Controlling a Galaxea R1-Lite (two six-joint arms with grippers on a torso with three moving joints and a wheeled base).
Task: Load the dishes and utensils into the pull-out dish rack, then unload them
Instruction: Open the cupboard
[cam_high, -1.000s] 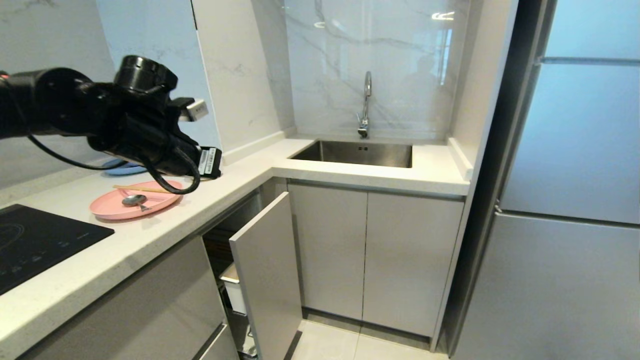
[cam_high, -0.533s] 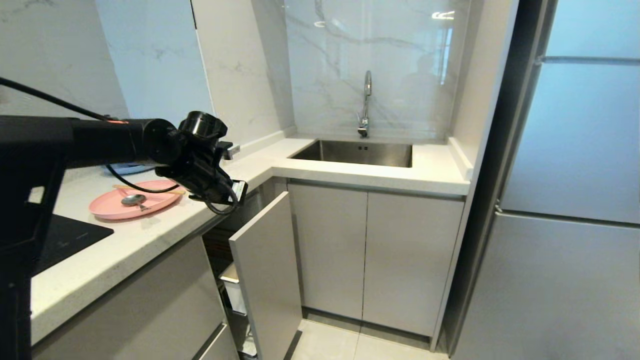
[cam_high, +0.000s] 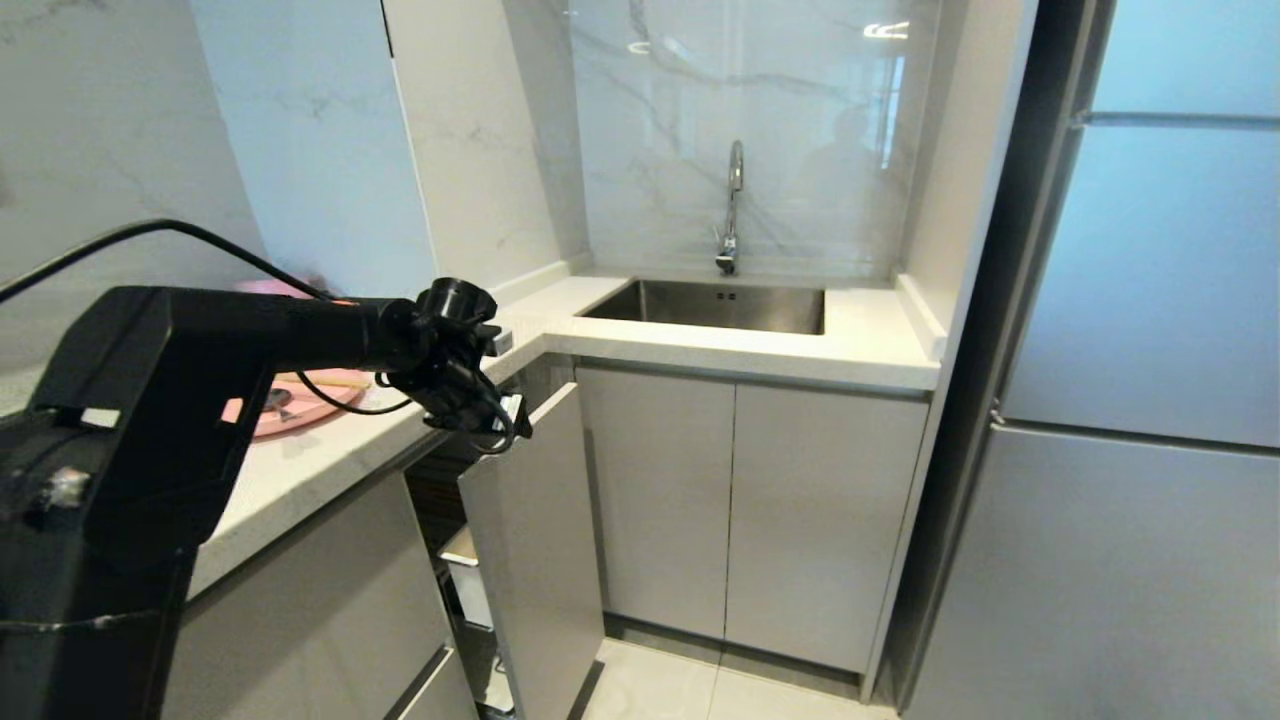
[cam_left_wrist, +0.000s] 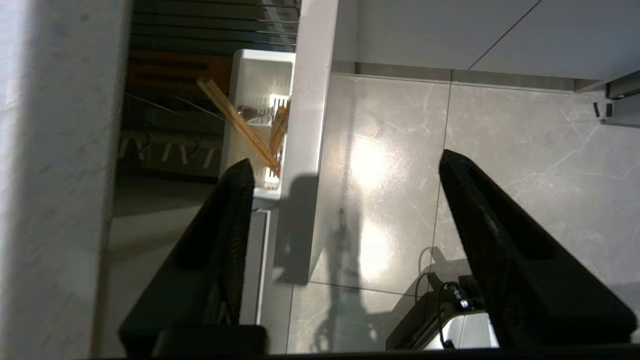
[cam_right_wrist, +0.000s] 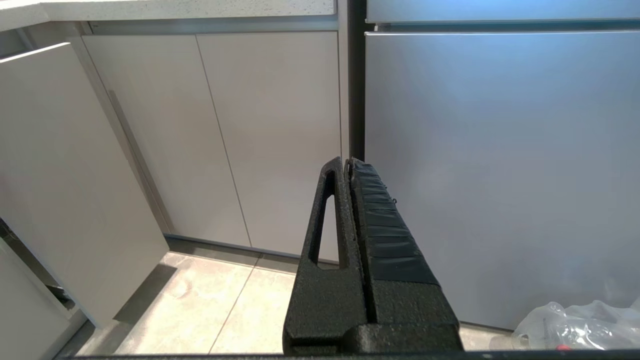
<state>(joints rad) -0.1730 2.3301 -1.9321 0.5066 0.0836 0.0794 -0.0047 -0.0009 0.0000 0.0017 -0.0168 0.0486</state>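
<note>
The pull-out dish rack (cam_high: 535, 540) stands pulled out under the counter, its narrow grey front panel toward me. My left gripper (cam_left_wrist: 345, 157) hangs open and empty above the panel's top edge (cam_left_wrist: 307, 100), beside the white utensil cup (cam_left_wrist: 260, 80). Light-wood chopsticks (cam_left_wrist: 240, 125) lean inside that cup. In the head view the left wrist (cam_high: 470, 385) sits at the counter's edge over the rack. On the counter, partly behind my arm, lies the pink plate (cam_high: 310, 405) with the metal spoon (cam_high: 275, 400) and one chopstick (cam_high: 325, 381) on it. My right gripper (cam_right_wrist: 348, 161) is shut on nothing, parked low.
A steel sink (cam_high: 715, 305) with a tap (cam_high: 733, 200) sits in the counter's corner. Two wider grey cabinet doors (cam_high: 750, 510) are below it, and a tall fridge (cam_high: 1150, 400) stands to the right. A plastic bag (cam_right_wrist: 580, 320) lies on the floor by the fridge.
My left arm has swung from above the pink plate to the right and down, over the rack's front panel. Nothing else has moved.
</note>
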